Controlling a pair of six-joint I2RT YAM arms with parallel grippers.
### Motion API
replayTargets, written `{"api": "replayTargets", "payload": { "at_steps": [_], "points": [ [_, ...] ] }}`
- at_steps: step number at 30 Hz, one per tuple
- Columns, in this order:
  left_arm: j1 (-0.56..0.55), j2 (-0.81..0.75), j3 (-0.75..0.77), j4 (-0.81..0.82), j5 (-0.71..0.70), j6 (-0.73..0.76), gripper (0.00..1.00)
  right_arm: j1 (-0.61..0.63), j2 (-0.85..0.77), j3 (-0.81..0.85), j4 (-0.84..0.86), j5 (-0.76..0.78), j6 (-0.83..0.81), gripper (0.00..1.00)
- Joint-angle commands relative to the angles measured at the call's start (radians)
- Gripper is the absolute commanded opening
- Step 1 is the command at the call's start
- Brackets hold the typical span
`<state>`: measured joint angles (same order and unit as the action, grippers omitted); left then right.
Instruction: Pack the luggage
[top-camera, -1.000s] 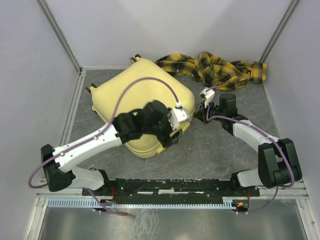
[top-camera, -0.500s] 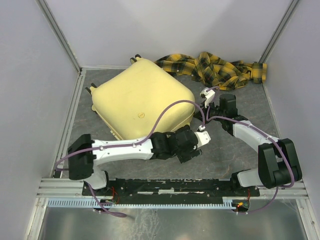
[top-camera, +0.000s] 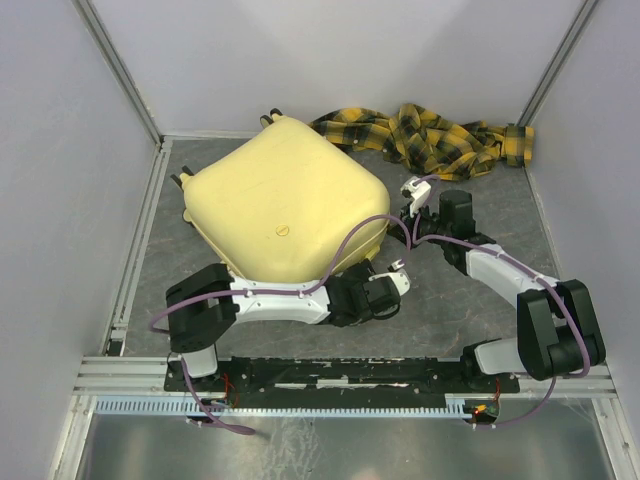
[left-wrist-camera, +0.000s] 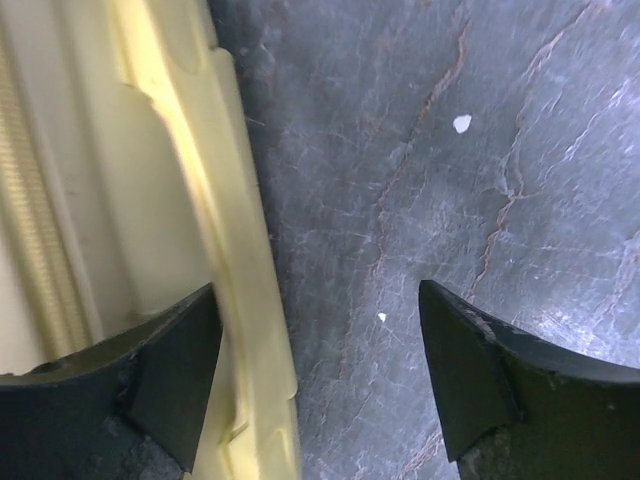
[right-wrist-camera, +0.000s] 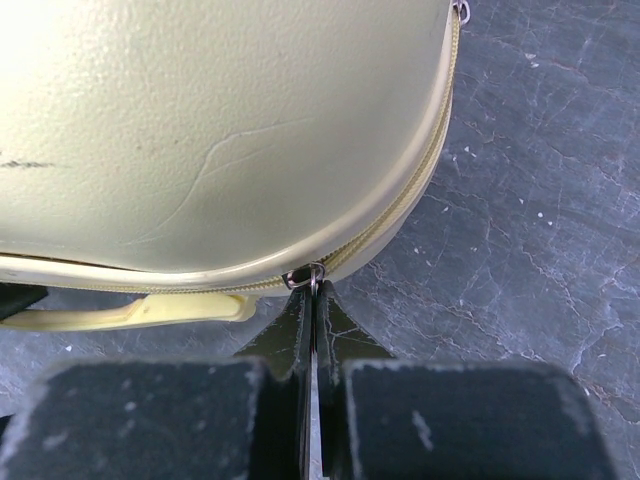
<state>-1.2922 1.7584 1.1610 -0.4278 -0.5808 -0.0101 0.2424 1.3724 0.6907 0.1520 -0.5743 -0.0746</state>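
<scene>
The luggage, a pale-yellow hard-shell suitcase, lies closed on the dark table. In the right wrist view its shell fills the top. My right gripper is shut on the metal zipper pull at the rounded corner. In the top view that gripper sits against the suitcase's right corner. My left gripper is low at the suitcase's near-right edge. It is open, straddling the yellow handle strip just inside its left finger, with bare table across the gap.
A yellow-and-black plaid cloth lies crumpled along the back wall, behind the right arm. Grey walls close in the table on three sides. The suitcase's small wheels point to the back left.
My left arm has come down off the suitcase lid and now lies low at the near-right edge, gripper open. The right gripper has stayed shut at the corner.
</scene>
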Motion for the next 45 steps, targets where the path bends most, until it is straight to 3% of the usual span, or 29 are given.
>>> {"api": "replayTargets", "payload": {
  "at_steps": [1,5,7,11,12,20,28,32,45],
  "points": [
    [0.047,0.034,-0.046,0.022,0.055,-0.076,0.80,0.013,-0.054,0.001,0.123,-0.017,0.016,0.02],
    [0.071,0.046,-0.076,0.038,0.152,-0.069,0.66,0.012,-0.062,-0.003,0.121,-0.010,0.005,0.02],
    [0.071,0.030,-0.110,0.059,0.178,-0.020,0.54,0.012,-0.064,-0.005,0.119,-0.003,-0.005,0.02],
    [0.071,-0.034,-0.185,0.067,0.218,0.085,0.09,0.012,-0.086,-0.011,0.098,0.035,-0.052,0.02],
    [0.070,-0.057,-0.204,0.067,0.217,0.109,0.03,0.010,-0.097,-0.016,0.088,0.047,-0.071,0.02],
    [0.071,-0.288,-0.394,0.078,0.286,0.350,0.03,-0.004,-0.197,-0.081,-0.005,0.030,-0.218,0.02],
    [0.071,-0.546,-0.579,0.000,0.500,0.626,0.03,-0.014,-0.315,-0.141,-0.072,0.078,-0.327,0.02],
    [0.071,-0.667,-0.661,-0.035,0.572,0.766,0.03,-0.016,-0.287,-0.117,-0.040,0.076,-0.292,0.02],
    [0.071,-0.767,-0.727,-0.207,0.669,1.025,0.03,-0.012,-0.085,0.036,0.103,-0.063,-0.181,0.02]
  ]
}}
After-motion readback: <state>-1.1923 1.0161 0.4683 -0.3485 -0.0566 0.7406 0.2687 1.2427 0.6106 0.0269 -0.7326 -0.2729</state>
